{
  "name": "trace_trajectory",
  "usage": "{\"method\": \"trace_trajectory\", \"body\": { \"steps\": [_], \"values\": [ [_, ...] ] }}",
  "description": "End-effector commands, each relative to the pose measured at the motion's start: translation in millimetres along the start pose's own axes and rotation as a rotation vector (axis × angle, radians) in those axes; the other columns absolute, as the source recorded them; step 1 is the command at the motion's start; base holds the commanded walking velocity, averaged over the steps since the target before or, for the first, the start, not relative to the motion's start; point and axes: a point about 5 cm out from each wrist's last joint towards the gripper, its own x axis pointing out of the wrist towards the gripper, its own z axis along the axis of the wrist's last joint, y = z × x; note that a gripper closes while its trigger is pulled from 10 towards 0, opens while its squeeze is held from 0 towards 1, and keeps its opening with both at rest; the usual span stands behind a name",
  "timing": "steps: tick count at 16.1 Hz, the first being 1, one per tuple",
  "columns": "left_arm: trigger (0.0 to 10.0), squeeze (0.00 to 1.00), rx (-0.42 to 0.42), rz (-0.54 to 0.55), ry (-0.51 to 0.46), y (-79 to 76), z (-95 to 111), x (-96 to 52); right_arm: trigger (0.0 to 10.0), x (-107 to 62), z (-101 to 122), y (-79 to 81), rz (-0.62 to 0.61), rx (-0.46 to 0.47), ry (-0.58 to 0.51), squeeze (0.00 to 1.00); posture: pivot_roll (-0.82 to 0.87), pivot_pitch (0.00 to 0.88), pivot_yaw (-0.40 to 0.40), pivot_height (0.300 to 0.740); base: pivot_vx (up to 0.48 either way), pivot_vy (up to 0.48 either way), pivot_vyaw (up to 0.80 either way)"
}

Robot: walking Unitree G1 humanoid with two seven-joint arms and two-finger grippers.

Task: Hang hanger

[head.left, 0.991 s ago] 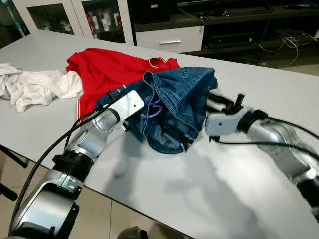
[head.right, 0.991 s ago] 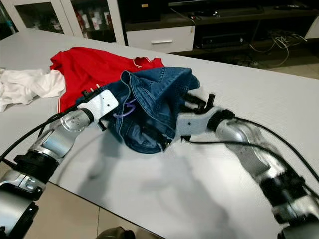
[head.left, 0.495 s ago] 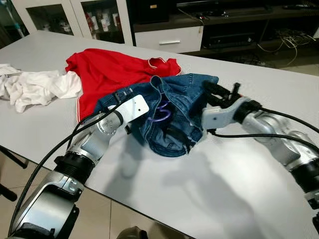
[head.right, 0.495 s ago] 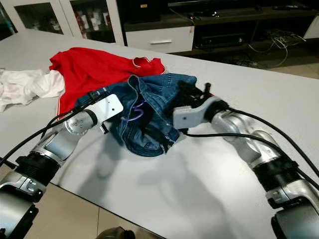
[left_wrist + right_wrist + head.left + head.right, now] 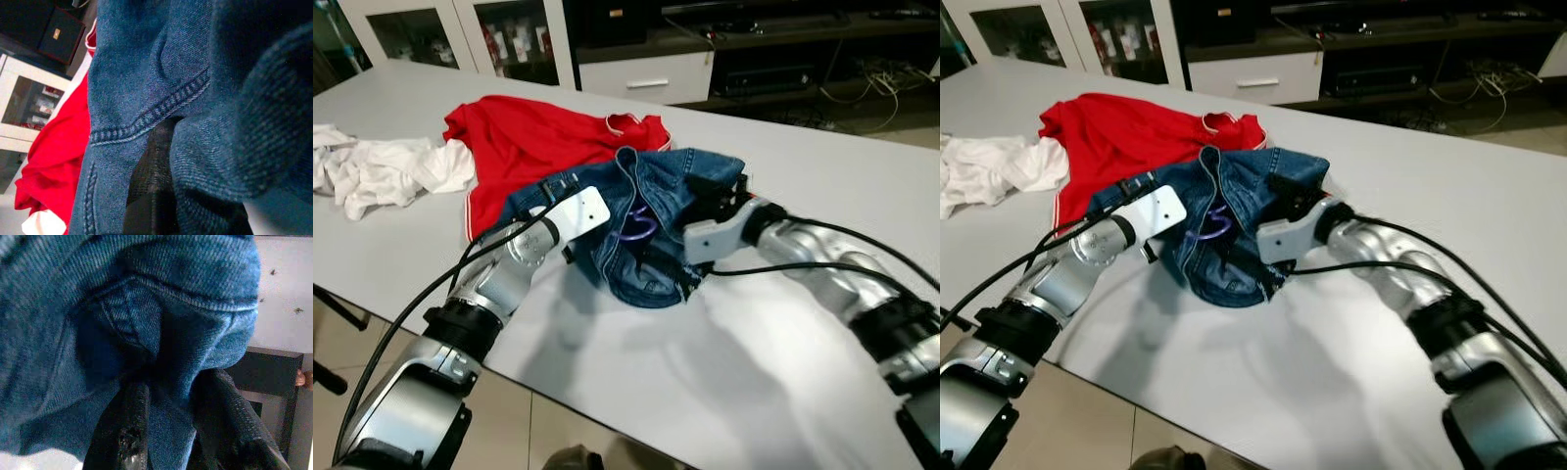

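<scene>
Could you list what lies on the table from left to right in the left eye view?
White cloth → red shirt → jeans

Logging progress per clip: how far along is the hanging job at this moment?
Early. Done: the purple hanger sits inside the denim garment on the table. In hand: the left gripper and right gripper both work in the denim, the right pinching a fold. Left: lifting and hanging it up.
</scene>
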Motion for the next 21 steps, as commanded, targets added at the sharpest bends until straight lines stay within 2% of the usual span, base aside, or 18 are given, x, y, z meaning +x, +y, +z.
{"method": "trace_trajectory", "body": {
  "steps": [1,8,9,10,15,19,21],
  "values": [
    [10.0,0.00,0.033,0.026,-0.055,5.9,13,-1.0,10.0,6.7,5,-9.3,-0.024,-0.026,-0.014,0.04,-0.05,0.000,0.073,0.740,0.000,0.000,0.00],
    [10.0,0.00,0.070,0.025,-0.126,4.2,23,-2.2,10.0,17.0,9,-5.5,-0.014,-0.022,-0.024,0.04,-0.05,0.000,0.071,0.740,0.000,0.000,0.00],
    [10.0,0.00,0.078,0.022,-0.144,3.5,25,-2.4,1.5,18.3,10,-3.7,-0.008,-0.011,-0.029,0.04,-0.05,0.000,0.071,0.740,0.000,0.000,0.00],
    [10.0,0.00,0.086,0.020,-0.161,3.2,27,-3.0,0.0,18.6,12,-3.7,-0.008,0.004,-0.040,0.04,-0.05,0.000,0.071,0.740,0.000,0.000,0.00],
    [10.0,0.00,0.095,0.033,-0.196,4.7,30,-3.6,0.0,16.2,10,-1.0,-0.003,0.037,-0.051,0.03,-0.05,0.000,0.073,0.740,0.000,0.000,0.00],
    [10.0,0.00,0.112,0.029,-0.188,5.2,28,-3.7,0.0,14.2,8,-1.4,-0.012,0.048,-0.048,0.03,-0.05,0.000,0.077,0.740,0.000,0.000,0.00],
    [10.0,0.00,0.088,0.024,-0.164,5.7,25,-3.1,0.0,13.7,8,-1.0,-0.014,0.049,-0.049,0.03,-0.05,0.000,0.081,0.740,0.000,0.000,0.00]
  ]
}}
